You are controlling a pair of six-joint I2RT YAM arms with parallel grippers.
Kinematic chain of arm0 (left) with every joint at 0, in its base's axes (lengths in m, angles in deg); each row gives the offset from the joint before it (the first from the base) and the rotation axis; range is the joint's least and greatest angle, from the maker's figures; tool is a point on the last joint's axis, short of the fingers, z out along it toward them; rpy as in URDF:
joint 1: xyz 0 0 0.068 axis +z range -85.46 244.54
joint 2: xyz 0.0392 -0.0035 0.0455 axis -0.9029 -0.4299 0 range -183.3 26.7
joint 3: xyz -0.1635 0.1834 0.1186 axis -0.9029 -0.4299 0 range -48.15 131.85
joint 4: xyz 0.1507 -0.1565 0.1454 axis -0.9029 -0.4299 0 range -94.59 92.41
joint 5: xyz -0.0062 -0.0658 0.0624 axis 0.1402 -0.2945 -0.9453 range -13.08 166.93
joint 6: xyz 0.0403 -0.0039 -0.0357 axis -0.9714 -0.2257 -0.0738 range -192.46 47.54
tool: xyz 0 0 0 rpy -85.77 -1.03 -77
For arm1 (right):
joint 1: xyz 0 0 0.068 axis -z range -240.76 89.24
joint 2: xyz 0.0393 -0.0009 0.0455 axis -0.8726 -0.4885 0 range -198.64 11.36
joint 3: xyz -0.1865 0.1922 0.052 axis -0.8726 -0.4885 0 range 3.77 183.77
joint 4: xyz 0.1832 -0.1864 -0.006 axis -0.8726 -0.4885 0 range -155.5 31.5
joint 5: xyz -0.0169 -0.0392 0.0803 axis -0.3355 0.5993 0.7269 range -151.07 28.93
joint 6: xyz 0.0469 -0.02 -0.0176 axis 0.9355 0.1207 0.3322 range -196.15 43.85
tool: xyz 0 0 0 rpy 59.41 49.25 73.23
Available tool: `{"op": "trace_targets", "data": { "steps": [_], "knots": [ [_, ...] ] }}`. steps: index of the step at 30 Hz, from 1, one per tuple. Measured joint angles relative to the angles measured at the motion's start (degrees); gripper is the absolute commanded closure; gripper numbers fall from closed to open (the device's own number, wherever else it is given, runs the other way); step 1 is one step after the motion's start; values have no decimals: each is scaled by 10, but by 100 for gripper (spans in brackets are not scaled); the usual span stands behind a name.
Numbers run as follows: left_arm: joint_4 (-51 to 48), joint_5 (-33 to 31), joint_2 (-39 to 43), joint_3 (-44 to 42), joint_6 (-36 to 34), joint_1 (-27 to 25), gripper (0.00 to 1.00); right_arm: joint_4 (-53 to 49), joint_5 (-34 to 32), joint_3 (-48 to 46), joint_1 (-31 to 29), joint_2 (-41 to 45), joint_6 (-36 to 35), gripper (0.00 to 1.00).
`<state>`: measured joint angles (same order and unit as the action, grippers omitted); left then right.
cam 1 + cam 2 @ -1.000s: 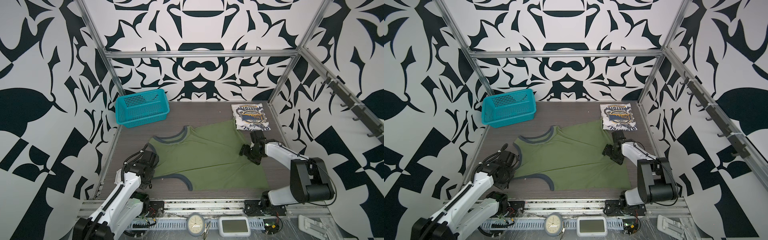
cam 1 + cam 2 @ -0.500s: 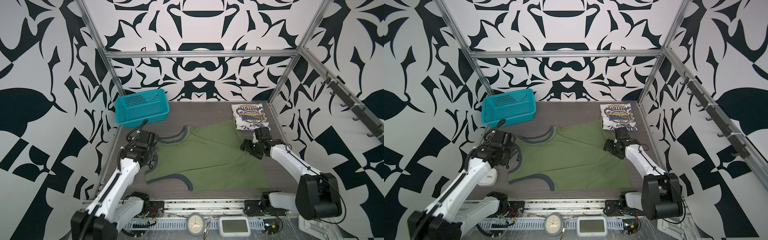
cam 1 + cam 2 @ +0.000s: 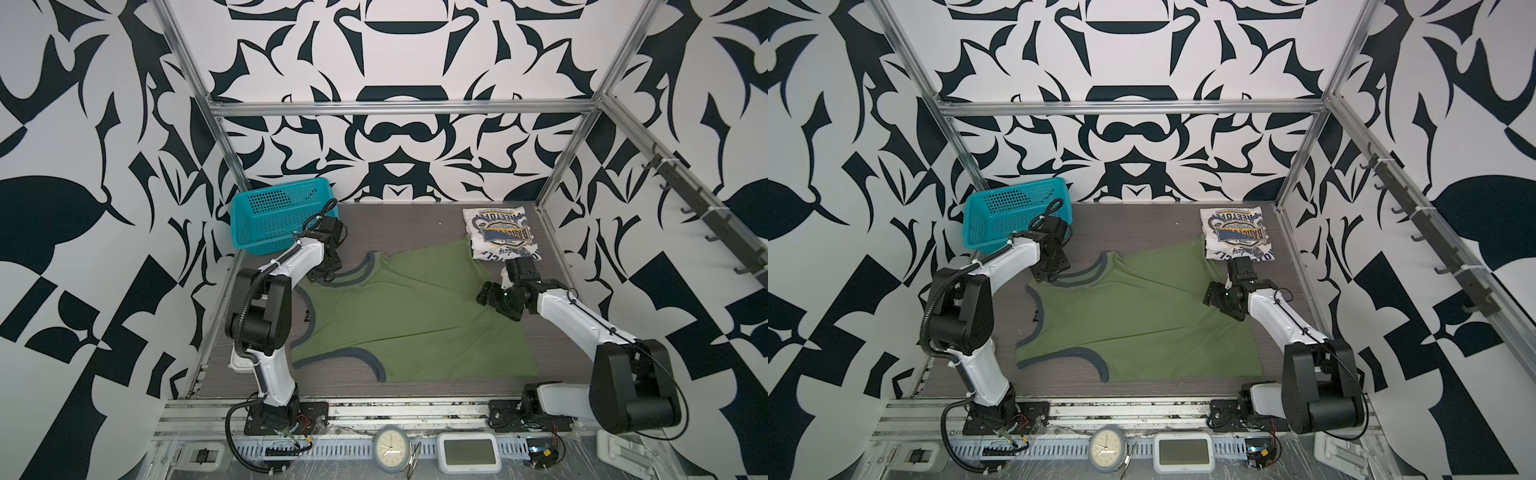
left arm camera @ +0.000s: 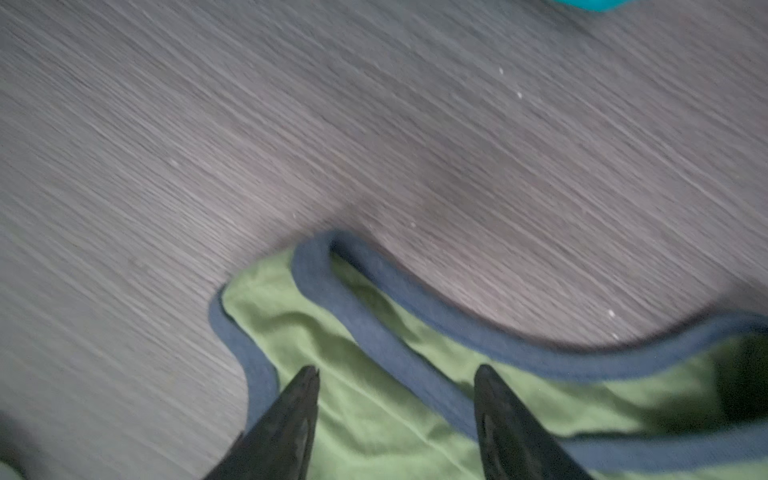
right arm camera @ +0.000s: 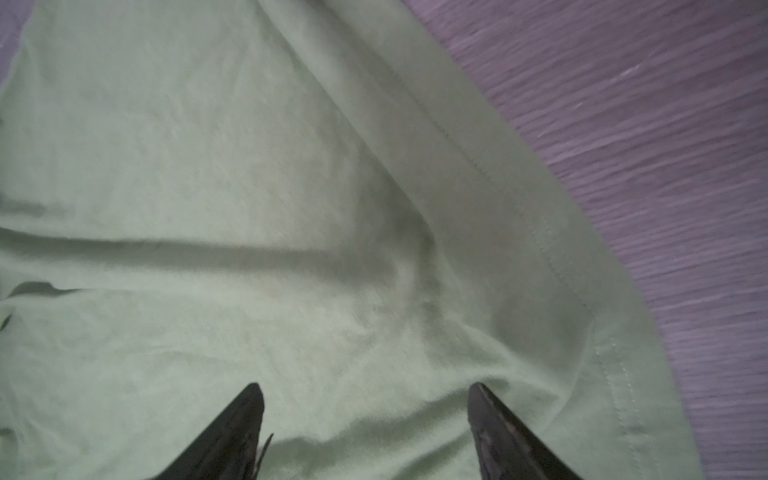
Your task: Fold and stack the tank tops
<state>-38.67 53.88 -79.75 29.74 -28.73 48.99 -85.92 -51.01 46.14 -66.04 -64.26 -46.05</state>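
Olive tank top [image 4: 361,399] and teal basket [image 4: 592,3] blurred, cropped at wrist-view edge.

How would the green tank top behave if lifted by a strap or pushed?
Probably floppy: the green tank top lies flat with soft creases, so it should sag from any pinch. Pushed, it would likely bunch rather than slide, as the folds near its hem suggest.

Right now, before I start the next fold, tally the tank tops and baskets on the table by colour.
White tank top, folded: 1
Olive green tank top, spread out: 1
Teal basket: 1
Total: 3
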Motion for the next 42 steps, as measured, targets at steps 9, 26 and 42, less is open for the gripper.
{"op": "trace_targets", "data": {
  "steps": [9,26,42],
  "knots": [
    [-54,-63,-58,39,-7,17,43,4,0,-5,-1,-13,-2,21],
    [-62,-84,-94,59,-17,23,71,5,0,-8,-1,-14,-3,22],
    [-48,-94,-85,39,-10,43,93,5,-1,-8,-1,-14,-3,21]
  ]
}}
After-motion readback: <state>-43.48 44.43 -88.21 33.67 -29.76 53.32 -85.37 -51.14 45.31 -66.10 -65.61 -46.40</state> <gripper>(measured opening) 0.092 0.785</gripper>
